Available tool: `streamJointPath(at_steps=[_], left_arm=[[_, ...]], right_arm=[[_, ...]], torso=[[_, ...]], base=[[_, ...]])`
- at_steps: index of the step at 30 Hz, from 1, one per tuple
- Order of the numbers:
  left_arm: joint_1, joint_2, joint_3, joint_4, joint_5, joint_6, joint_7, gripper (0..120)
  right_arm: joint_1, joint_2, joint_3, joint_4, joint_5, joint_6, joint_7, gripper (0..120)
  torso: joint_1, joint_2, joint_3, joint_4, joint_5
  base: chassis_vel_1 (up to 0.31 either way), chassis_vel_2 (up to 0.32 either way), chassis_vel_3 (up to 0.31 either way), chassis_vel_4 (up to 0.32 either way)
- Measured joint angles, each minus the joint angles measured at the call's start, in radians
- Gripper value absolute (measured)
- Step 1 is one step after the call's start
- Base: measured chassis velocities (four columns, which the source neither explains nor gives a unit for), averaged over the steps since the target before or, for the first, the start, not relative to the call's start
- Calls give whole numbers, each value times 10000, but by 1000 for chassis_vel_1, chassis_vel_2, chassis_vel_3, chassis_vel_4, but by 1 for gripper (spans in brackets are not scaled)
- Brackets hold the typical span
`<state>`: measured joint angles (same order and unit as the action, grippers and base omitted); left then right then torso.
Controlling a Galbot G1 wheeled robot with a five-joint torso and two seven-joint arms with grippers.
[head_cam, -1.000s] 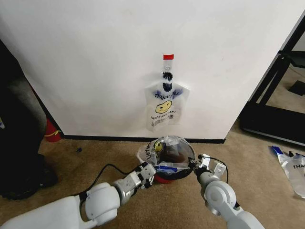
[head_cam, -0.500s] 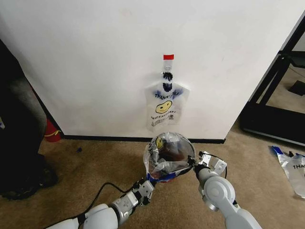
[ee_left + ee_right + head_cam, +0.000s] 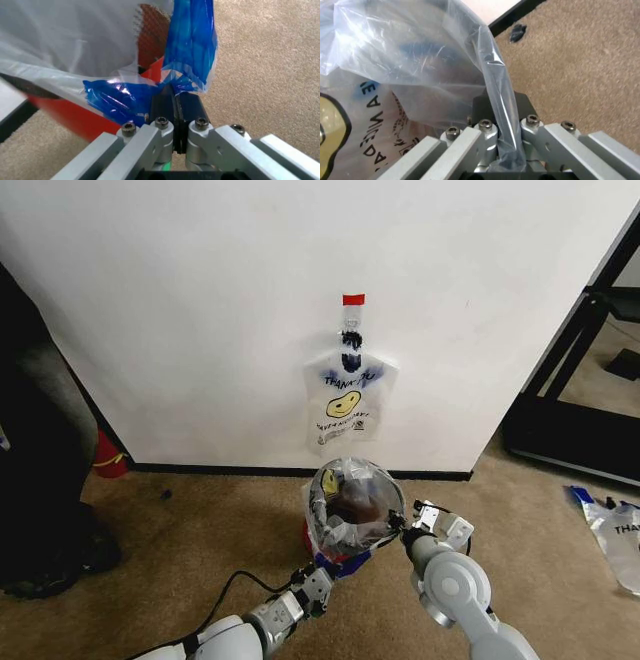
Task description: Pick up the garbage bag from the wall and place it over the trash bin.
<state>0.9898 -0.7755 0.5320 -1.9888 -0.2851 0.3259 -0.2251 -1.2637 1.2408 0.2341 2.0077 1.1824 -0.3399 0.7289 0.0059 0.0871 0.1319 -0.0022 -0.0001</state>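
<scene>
The garbage bag (image 3: 338, 480), clear plastic with a yellow smiley, is draped over the small trash bin (image 3: 362, 502), whose dark wall shows through it. My left gripper (image 3: 324, 574) is low on the bin's near side, shut on the bag's blue-edged handle (image 3: 192, 45). In the left wrist view the left gripper (image 3: 173, 93) pinches that blue plastic beside the bin's red base (image 3: 75, 116). My right gripper (image 3: 401, 527) is at the bin's right side, shut on the bag's rim. The right wrist view has the right gripper (image 3: 503, 108) clamping a fold of clear plastic (image 3: 420, 56).
Another bag (image 3: 347, 405) hangs on the white wall under a red tape strip (image 3: 353, 299). A red cylinder (image 3: 108, 456) stands at the left by a dark mass. A black frame (image 3: 575, 380) and a loose bag (image 3: 618, 532) lie to the right on the carpet.
My left gripper has drawn back toward me with the blue handle. The bag has gone from wide and flat to taller and rounder over the bin. The right gripper has barely shifted.
</scene>
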Motion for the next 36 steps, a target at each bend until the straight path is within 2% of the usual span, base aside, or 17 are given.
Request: streamJointPath(at_steps=[15, 21, 24, 31, 35, 36], left_arm=[[-166, -831, 586, 833, 506, -37, -231, 0], [-616, -1439, 885, 1563, 512, -19, -482, 0], [-721, -1516, 923, 1703, 511, -4, -486, 0], [-703, -1174, 922, 1319, 432, 20, -503, 0], [-355, -593, 617, 531, 612, -52, -481, 16], [-355, -593, 617, 531, 612, -52, -481, 16]], right_arm=[[87, 150, -41, 227, 166, 271, 661, 0], [67, 342, -164, 216, 204, 245, 667, 0], [62, 341, -173, 192, 180, 242, 648, 0], [112, 253, -88, -22, 70, 278, 539, 0], [223, 418, 89, -349, -30, 318, 462, 0], [223, 418, 89, -349, -30, 318, 462, 0]], torso=[[1, 0, 0, 0, 1], [1, 0, 0, 0, 1], [1, 0, 0, -1, 1], [1, 0, 0, 0, 1], [1, -1, 1, 0, 0], [1, -1, 1, 0, 0]], base=[[0, 0, 0, 0], [0, 0, 0, 0], [0, 0, 0, 0], [0, 0, 0, 0], [0, 0, 0, 0], [0, 0, 0, 0]])
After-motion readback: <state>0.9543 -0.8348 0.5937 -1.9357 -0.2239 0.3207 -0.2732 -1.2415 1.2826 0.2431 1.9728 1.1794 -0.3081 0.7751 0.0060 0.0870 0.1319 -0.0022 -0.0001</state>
